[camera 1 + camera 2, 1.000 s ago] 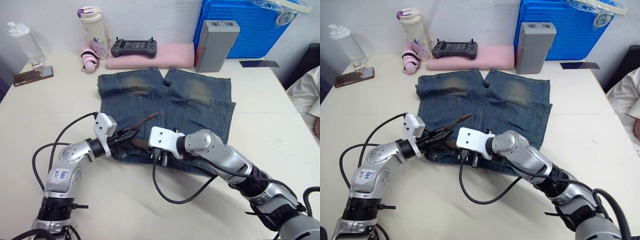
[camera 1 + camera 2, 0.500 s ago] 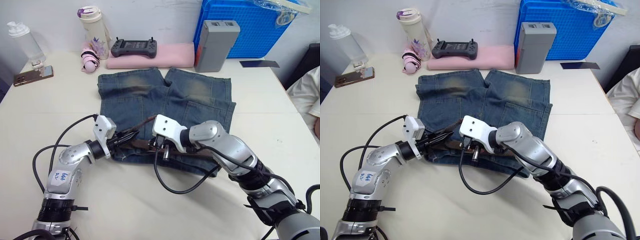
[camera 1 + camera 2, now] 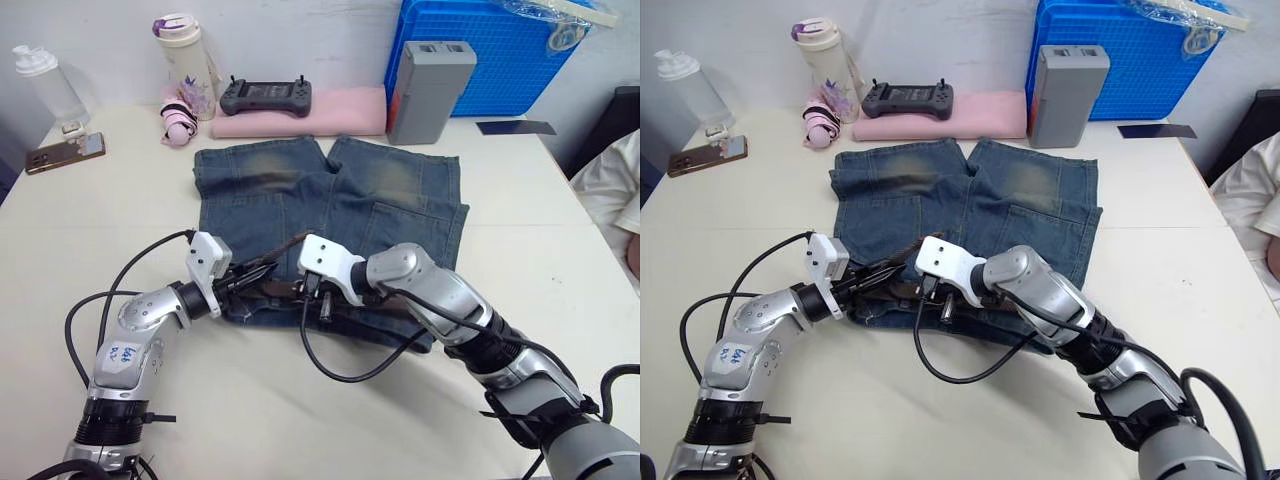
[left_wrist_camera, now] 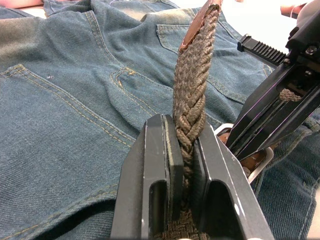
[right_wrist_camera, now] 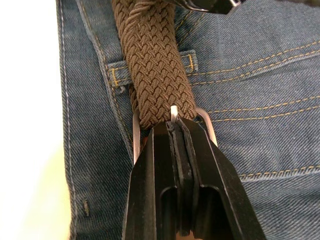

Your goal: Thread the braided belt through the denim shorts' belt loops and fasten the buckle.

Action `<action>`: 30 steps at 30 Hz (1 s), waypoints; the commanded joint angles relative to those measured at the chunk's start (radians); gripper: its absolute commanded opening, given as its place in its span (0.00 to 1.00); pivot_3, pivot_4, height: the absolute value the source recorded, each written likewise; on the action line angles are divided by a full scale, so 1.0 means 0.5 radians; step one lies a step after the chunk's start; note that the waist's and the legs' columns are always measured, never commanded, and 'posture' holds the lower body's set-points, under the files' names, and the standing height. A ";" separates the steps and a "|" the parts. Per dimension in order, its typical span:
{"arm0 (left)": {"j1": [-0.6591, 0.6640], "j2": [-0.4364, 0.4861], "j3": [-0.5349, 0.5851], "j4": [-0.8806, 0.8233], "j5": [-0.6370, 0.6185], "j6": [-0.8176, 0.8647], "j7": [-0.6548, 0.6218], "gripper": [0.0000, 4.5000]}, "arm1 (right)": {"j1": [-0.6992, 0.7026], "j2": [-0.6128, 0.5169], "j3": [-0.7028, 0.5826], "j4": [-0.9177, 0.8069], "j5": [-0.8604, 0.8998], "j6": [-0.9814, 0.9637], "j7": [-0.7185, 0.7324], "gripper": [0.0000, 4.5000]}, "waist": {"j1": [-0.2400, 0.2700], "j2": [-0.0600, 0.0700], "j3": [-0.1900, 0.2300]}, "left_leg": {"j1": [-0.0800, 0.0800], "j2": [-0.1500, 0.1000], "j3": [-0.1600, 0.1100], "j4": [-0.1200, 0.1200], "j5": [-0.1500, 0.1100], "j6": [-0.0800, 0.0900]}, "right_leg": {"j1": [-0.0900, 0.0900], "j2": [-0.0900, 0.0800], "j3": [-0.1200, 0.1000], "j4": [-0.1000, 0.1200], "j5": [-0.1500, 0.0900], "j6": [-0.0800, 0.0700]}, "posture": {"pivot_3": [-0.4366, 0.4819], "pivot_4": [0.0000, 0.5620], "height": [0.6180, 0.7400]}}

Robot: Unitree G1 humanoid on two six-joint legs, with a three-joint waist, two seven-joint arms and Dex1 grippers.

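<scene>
Two hands are meeting at the waistband edge of the denim shorts (image 3: 330, 205), which are lying flat on the pale surface (image 3: 560, 290) with the legs pointing toward the pink pad (image 3: 300, 112) at the far side. On the left, the left hand (image 4: 184, 145) is pinching the braided belt (image 4: 196, 75) between its black fingers (image 4: 155, 170), and the belt's leather-tipped end is sticking up and away past the fingertips over the shorts. Just to the right of it, almost touching, the right hand (image 5: 175, 131) is holding the belt at the silver buckle (image 5: 172, 114), with the woven strap running out ahead of the buckle across the waistband. One of the belt loops (image 5: 152, 66) is lying under that stretch of strap. Beyond the shorts, a bottle (image 3: 185, 55) is standing to the left of the pink pad, a grey box (image 3: 430, 88) to its right, and a blue crate (image 3: 490, 50) behind the box.
</scene>
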State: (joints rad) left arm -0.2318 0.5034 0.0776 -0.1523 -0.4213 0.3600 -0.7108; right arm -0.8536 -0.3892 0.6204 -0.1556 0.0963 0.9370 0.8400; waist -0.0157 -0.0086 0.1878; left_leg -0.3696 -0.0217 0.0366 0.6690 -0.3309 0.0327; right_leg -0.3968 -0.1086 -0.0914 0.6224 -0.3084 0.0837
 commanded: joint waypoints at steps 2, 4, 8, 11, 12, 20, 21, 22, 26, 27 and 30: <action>-0.056 0.017 -0.001 -0.009 0.020 -0.045 -0.030 0.00 | -0.110 -0.065 0.325 0.128 0.004 0.118 0.303 0.01 | -0.006 0.000 0.000 | 0.001 0.000 0.000 0.000 0.000 0.000 | 0.001 0.000 0.000 0.001 0.000 0.000 | 0.48 0.27 0.87; -0.124 0.051 -0.001 0.033 0.029 -0.054 -0.070 0.00 | -0.178 -0.052 0.447 0.219 -0.037 0.091 0.384 0.01 | -0.013 -0.001 -0.001 | 0.001 0.000 -0.001 0.000 0.000 0.000 | 0.001 -0.001 0.000 0.001 0.000 0.000 | 0.48 0.27 0.87; -0.261 0.134 0.001 0.083 0.015 -0.036 -0.178 0.00 | -0.272 0.051 0.626 0.442 -0.158 -0.004 0.473 0.01 | -0.031 -0.004 -0.004 | 0.002 0.000 -0.001 -0.001 0.000 0.000 | 0.002 -0.001 -0.002 0.000 0.000 0.000 | 0.48 0.27 0.87; -0.368 0.226 -0.015 0.091 -0.009 -0.001 -0.312 0.00 | -0.300 0.156 0.686 0.612 -0.234 -0.092 0.525 0.01 | -0.054 -0.005 -0.009 | 0.005 0.000 0.001 -0.002 0.000 0.000 | 0.002 -0.001 -0.003 0.001 0.000 0.000 | 0.48 0.27 0.87; -0.411 0.263 -0.024 0.092 -0.018 0.014 -0.370 0.00 | -0.309 0.186 0.703 0.665 -0.268 -0.131 0.538 0.01 | -0.063 -0.005 -0.009 | 0.008 0.001 0.001 -0.002 0.001 -0.001 | 0.003 -0.001 -0.004 0.004 0.000 0.000 | 0.48 0.27 0.87; -0.755 0.410 -0.128 0.229 -0.021 0.026 -0.723 0.00 | -0.302 0.307 0.755 0.839 -0.498 -0.383 0.677 0.01 | -0.086 -0.004 -0.009 | 0.030 0.004 0.005 -0.008 0.004 -0.014 | 0.011 -0.002 -0.006 0.011 -0.003 -0.013 | 0.48 0.27 0.87; -0.803 0.420 -0.147 0.248 -0.025 0.033 -0.773 0.00 | -0.291 0.318 0.762 0.842 -0.524 -0.412 0.698 0.01 | -0.087 -0.004 -0.009 | 0.030 0.004 0.005 -0.009 0.005 -0.016 | 0.009 -0.002 -0.006 0.013 -0.003 -0.014 | 0.48 0.27 0.87; -0.839 0.427 -0.162 0.262 -0.027 0.041 -0.817 0.00 | -0.279 0.327 0.764 0.844 -0.546 -0.433 0.716 0.01 | -0.087 -0.005 -0.009 | 0.030 0.005 0.005 -0.010 0.005 -0.017 | 0.008 -0.002 -0.006 0.014 -0.004 -0.016 | 0.48 0.27 0.87; -0.979 0.443 -0.222 0.315 -0.046 0.078 -0.974 0.00 | -0.234 0.366 0.744 0.855 -0.621 -0.485 0.762 0.01 | -0.088 -0.005 -0.009 | 0.029 0.007 0.005 -0.010 0.006 -0.019 | 0.006 -0.001 -0.008 0.016 -0.006 -0.021 | 0.48 0.27 0.87; -1.002 0.444 -0.230 0.325 -0.050 0.087 -0.999 0.00 | -0.224 0.376 0.733 0.858 -0.634 -0.491 0.769 0.01 | -0.087 -0.005 -0.010 | 0.029 0.008 0.005 -0.010 0.006 -0.019 | 0.006 0.000 -0.009 0.016 -0.006 -0.021 | 0.48 0.27 0.87; -1.097 0.438 -0.253 0.395 -0.041 0.101 -1.076 0.00 | -0.189 0.392 0.717 0.856 -0.682 -0.514 0.785 0.01 | -0.098 -0.004 -0.011 | 0.030 0.008 0.006 -0.010 0.005 -0.020 | 0.007 0.000 -0.009 0.016 -0.007 -0.021 | 0.48 0.27 0.87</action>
State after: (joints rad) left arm -0.7077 0.7161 -0.1003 0.0658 -0.3984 0.4335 -1.2222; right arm -1.0726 -0.2116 0.8235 0.1695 -0.2487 0.6644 1.1704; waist -0.0647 -0.0105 0.1824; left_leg -0.3543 -0.0174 0.0396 0.6637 -0.3283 0.0227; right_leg -0.3933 -0.1085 -0.0961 0.6307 -0.3119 0.0725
